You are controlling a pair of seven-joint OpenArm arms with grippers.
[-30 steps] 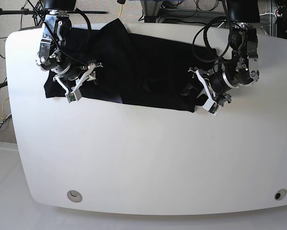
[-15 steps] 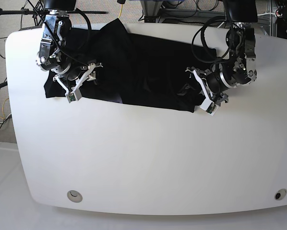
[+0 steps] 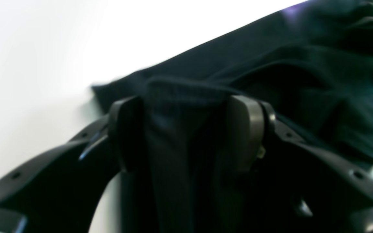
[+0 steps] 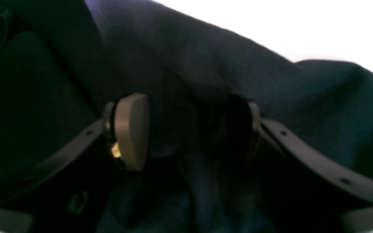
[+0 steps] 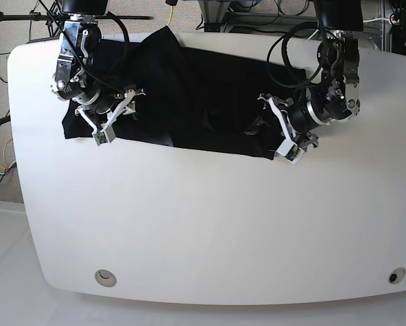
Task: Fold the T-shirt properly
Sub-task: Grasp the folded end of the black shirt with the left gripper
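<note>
While the large black cloth T-shirt [image 5: 189, 95] lies spread and rumpled along the far edge of the white rounded worktop [image 5: 210, 224], both arms reach down onto it. Its near hem runs roughly parallel to that far edge, and one fold rises toward the far side near the middle. Only the plain dark side shows; a faint purple tint appears at one edge in each wrist view.

At the shirt's end toward the worktop's right-hand edge in the base view, the left gripper [image 5: 279, 129] stands spread wide with a raised ridge of the cloth [image 3: 180, 129] between its two pads [image 3: 243, 129]. The fabric touches the pads, yet the jaws are not pressed together on it.

At the opposite end of the shirt, toward the left-hand edge in the base view, the right gripper [image 5: 116, 115] is likewise parted, its pads [image 4: 131, 129] straddling a dark bulge of cloth [image 4: 186, 129]. Whether that bulge is pinched cannot be told; the jaws look released.
</note>
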